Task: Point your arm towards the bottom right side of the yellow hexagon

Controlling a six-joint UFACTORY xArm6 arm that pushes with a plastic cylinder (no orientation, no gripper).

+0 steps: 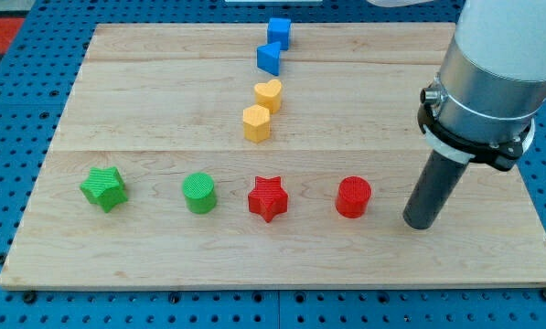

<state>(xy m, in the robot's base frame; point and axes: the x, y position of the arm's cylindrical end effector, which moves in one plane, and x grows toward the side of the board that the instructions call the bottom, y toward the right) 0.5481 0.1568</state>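
This is a robotics lab bench, a set-up for tabletop experiments rather than a home or shop. The landmark is a pale wooden board made of joined planks, lying flat. All round the board, showing past its edges, runs a blue perforated base plate with regular rows of holes, the kind used for fixing rigs. Past the board's upper left corner a patch of red perforated surface shows. Over the board's right side hangs a grey and white robot arm with a black collar. On the board stand small moulded coloured blocks, plainly test pieces
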